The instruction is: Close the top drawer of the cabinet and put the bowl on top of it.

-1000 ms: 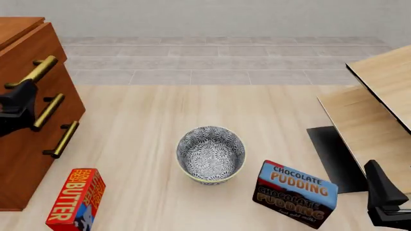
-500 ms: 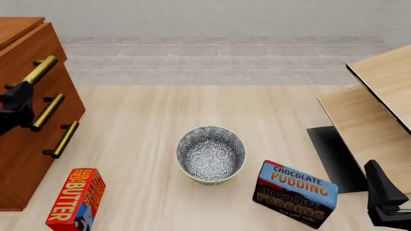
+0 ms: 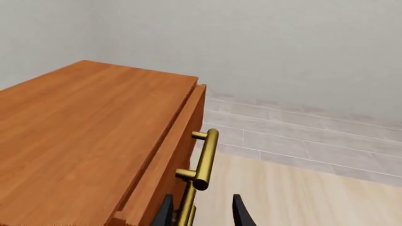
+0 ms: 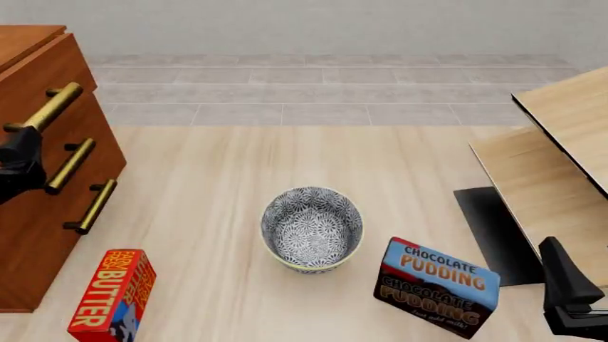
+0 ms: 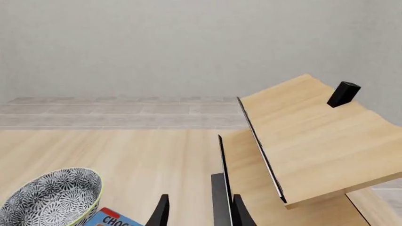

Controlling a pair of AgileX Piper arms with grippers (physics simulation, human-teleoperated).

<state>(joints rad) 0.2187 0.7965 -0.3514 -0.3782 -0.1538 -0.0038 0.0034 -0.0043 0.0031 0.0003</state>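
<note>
Top drawer nearly shut, bowl untouched

The left hand (image 4: pixel 21 160), fingers parted, is set by the top drawer (image 4: pixel 43 78) handle; a glancing push could be wasted. The bowl (image 4: pixel 312 228) waits.

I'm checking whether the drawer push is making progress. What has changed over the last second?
The left gripper has crept toward the cabinet, and the top drawer has slid in slightly, its handle shifting the same way. It grips nothing. The bowl, both boxes and the right gripper stayed put.
</note>
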